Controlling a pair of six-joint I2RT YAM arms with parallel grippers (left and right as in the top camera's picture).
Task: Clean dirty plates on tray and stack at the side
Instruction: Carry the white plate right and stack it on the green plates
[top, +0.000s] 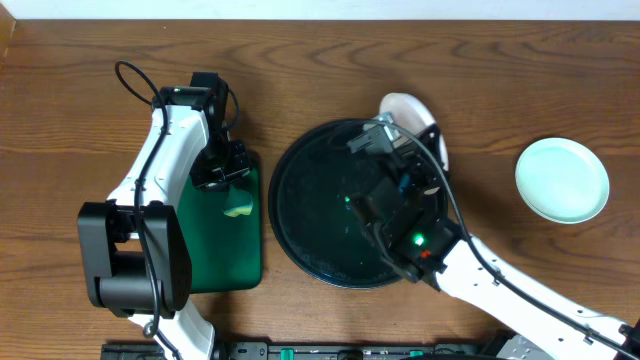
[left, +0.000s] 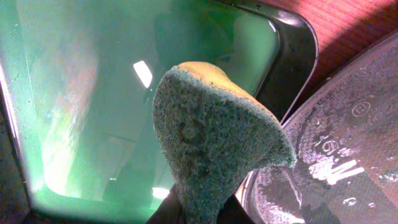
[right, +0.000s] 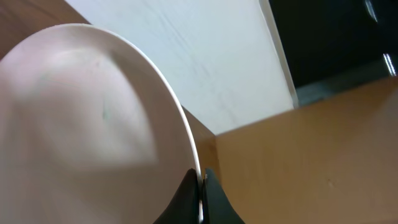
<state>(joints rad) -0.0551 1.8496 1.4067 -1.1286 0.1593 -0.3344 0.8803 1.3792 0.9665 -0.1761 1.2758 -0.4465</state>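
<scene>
Overhead alone: mint plate (top: 562, 180) aside

Black round tray (top: 310, 200), dark-green rectangular tray (top: 225, 250). One mint plate (top: 562, 180), one white plate (right: 81, 124). Speckled green sponge (left: 211, 143), yellow on top.

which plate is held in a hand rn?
The white plate, pinched at its rim by the right hand and tilted. The mint green plate lies flat on the table, untouched.
</scene>
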